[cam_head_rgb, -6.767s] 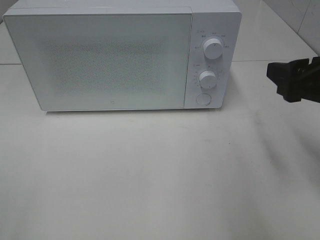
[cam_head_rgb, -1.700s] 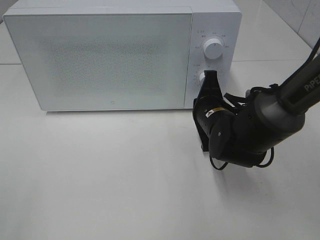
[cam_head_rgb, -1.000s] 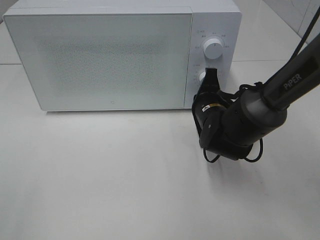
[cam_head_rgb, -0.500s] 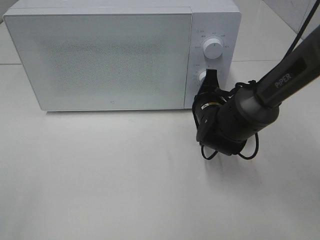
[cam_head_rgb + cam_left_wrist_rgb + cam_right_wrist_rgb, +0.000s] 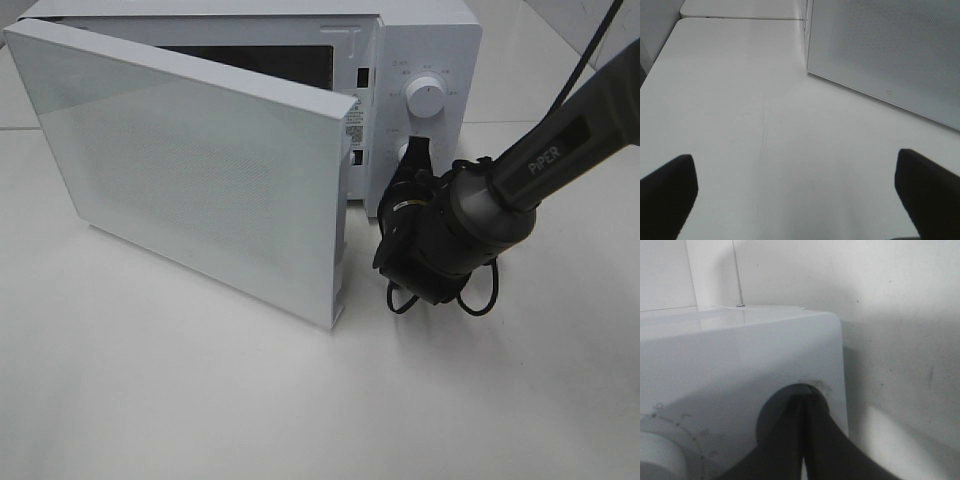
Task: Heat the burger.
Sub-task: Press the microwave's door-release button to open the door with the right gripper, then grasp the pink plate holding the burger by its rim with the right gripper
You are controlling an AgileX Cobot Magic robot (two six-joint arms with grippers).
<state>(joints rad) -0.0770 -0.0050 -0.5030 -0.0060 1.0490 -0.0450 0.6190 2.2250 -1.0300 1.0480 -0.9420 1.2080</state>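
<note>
Though the white boxy microwave door (image 5: 200, 170) hangs open, no burger shows; right claw (image 5: 418, 152) pinched shut, left claw (image 5: 797, 187) spread, both empty.

A white glossy counter (image 5: 200, 400) fills the lower frame, with a thin seam (image 5: 15, 128) at the left edge. A light tiled wall (image 5: 572, 18) stands in the upper right corner.

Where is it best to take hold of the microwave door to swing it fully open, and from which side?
Grip the door by its free right edge, coming from the front right. It hinges on the left and stands ajar, so this thin edge is clear of the microwave body.
</note>
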